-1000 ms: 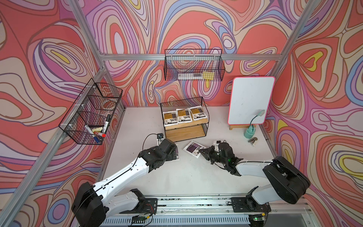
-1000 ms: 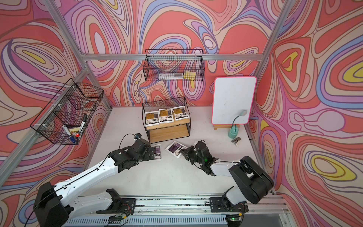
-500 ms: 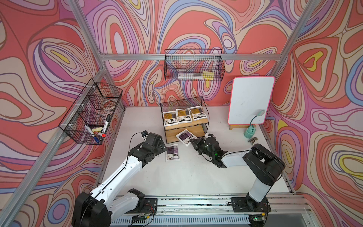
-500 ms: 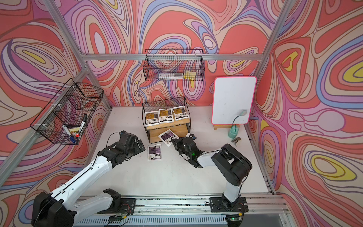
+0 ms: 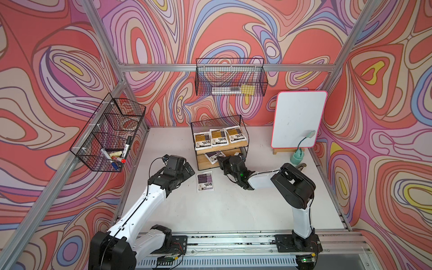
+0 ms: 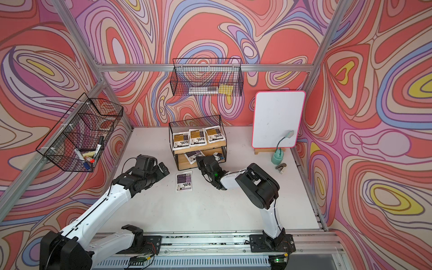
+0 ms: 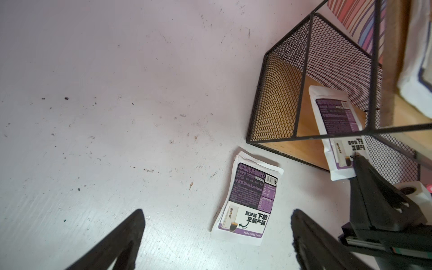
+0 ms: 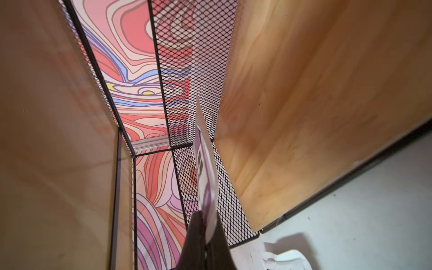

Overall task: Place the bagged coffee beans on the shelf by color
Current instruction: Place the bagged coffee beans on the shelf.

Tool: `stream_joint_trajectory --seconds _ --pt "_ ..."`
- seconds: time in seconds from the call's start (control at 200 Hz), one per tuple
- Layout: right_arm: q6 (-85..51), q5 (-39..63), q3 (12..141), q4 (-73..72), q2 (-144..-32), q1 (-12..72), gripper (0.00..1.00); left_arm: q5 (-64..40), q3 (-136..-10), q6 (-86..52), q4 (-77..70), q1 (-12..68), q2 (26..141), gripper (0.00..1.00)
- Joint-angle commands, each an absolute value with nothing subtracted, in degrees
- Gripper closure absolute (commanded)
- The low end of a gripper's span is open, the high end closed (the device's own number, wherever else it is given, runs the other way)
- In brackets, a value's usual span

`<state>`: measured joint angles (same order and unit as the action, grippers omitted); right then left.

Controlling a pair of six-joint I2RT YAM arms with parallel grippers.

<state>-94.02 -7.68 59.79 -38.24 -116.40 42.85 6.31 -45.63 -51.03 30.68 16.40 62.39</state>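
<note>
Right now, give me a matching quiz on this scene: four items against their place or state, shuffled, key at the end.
Items
1. three orange-brown pouches
2. front purple pouch
3. rear purple pouch
4. left claw

States
a. flat on the table, nothing gripping it
b. in a row on the top board of the shelf
c. open, empty
d. pinched by the shut right claw, at the shelf's lower tier

Pairs: 1-b, 2-a, 3-d, 4-c

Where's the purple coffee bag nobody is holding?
In both top views the bag lies flat on the table in front of the shelf, between the left claw and right claw.
</note>
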Motion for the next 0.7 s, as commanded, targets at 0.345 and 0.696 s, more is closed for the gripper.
stream_joint_trajectory --seconds 0.345,0.696 --pt "-99.03 -14.06 72.71 -26.20 -126.92 45.68 1.00 5.32 -45.66 -52.25 32.68 16.00 59.89 0.01" --pt "-101.34 -13.96 76.95 -25.03 -131.09 46.88 1.00 4.83 -45.63 -52.43 33.39 16.00 59.15 0.01"
